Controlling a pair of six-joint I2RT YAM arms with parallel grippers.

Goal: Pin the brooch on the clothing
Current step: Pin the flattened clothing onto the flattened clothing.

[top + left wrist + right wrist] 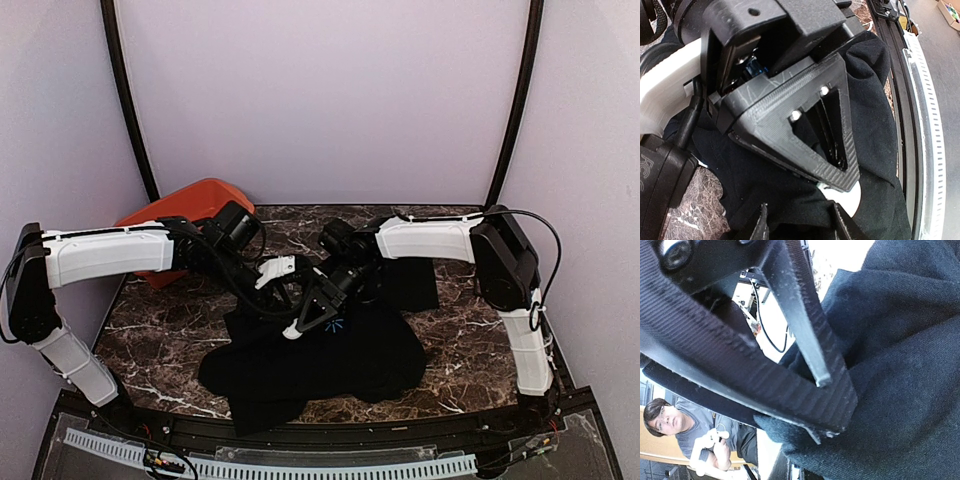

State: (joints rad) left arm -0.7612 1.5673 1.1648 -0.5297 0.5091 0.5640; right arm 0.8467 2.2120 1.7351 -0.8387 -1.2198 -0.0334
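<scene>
Two of the three views show the brooch plainly. It is the white disc at the tip of the right gripper in the left wrist and top views. It lies against the T-shirt, a black one crumpled on the middle of the marble table and spreading toward the near edge. The shirt's light-blue starburst print faces up just beside the spot where the arms meet.

The right gripper presses a triangular finger into the cloth there. Its second finger is hidden behind the first, so I cannot tell whether the claw is pressed together or pinching something. The left gripper reaches in from the left edge. Its fingertips stand apart with black fabric bunched between them, and I cannot tell whether they squeeze it. An orange bin stands in the far left corner, well apart.

I judge the job to be midway. Both arms are at the shirt, but no brooch shows fastened on the cloth. Seating the pin, letting go and drawing both arms clear are left to do.
</scene>
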